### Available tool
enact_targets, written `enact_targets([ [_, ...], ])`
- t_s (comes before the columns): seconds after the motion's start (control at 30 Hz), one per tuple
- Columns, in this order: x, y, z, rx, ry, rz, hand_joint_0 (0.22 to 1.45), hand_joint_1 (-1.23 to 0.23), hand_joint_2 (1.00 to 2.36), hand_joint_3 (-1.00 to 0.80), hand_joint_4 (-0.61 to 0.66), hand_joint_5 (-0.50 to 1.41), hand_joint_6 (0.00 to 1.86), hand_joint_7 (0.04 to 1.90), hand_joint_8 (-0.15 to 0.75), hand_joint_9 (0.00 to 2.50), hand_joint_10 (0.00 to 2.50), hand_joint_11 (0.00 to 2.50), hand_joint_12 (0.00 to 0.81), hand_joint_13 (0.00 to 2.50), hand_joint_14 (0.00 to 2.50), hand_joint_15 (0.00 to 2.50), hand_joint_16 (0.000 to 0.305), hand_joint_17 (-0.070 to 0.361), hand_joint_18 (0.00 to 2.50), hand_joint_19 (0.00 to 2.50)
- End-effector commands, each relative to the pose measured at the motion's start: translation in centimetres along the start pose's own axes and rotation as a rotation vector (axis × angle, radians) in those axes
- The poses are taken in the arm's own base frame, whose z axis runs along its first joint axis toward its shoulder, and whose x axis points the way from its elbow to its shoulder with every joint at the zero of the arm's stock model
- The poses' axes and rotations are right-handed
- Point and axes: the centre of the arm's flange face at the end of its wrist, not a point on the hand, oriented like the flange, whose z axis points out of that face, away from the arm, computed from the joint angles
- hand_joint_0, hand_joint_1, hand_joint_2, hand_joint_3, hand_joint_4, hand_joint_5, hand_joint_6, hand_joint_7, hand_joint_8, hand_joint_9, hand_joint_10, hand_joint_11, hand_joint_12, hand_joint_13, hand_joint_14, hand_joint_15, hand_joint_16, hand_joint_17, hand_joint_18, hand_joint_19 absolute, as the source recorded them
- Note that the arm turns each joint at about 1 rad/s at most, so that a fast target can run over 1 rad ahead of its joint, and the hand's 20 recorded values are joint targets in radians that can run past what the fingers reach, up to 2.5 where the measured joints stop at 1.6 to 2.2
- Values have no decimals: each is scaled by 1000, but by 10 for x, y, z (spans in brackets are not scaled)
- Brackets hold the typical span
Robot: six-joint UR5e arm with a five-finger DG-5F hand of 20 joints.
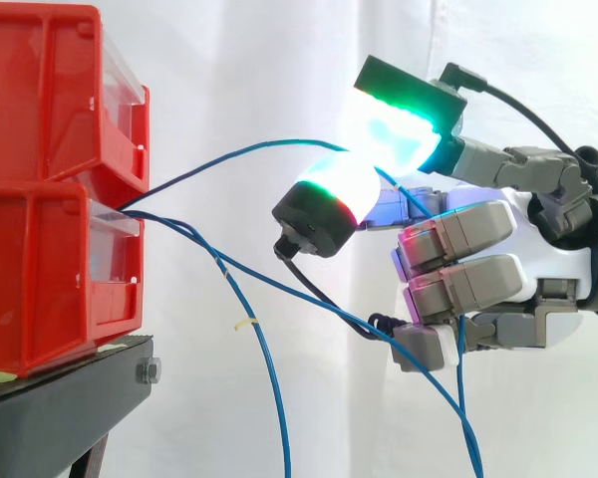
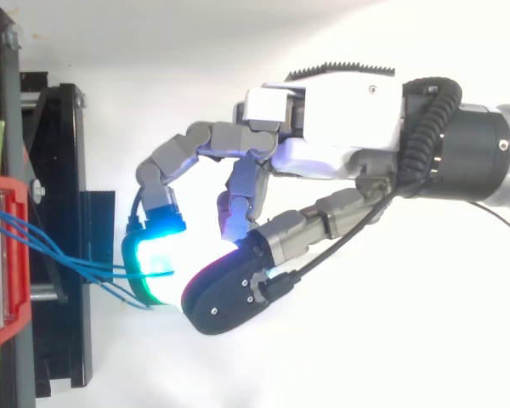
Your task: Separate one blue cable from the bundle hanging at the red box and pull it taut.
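Currently pinches one blue cable (image 1: 259,145) between curled pads (image 1: 394,129) of the hand (image 2: 331,127), near the red bins (image 1: 40,199), other cables (image 1: 219,262) drooping below. Apparently separated but slack; next calls for a steady pull away from the bins until taut.

The upper blue cable (image 1: 229,152): the stretch pinched between the hand's (image 1: 538,234) glowing pads (image 1: 339,189) is hidden. The lower blue cables (image 1: 276,398) are cut off at the bottom edge. The red bins (image 1: 40,189) are cut off at the left edge.

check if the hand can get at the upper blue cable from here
Probably yes: the upper blue cable looks pinched between the glowing pads of the hand, with the lower cables running beneath.
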Motion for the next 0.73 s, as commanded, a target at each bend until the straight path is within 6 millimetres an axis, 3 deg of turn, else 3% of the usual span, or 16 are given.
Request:
enact_targets([
  [0.0,0,1,0,-1,0,0,711,-859,1021,-64,-223,-173,848,1338,299,1500,27,1279,357,1473,28,1129,43,98,1043,734],
  [0.7,0,1,0,-1,0,0,710,-859,1022,-71,-216,-174,848,1332,307,1479,26,1260,358,1455,28,1108,44,98,1031,737],
])
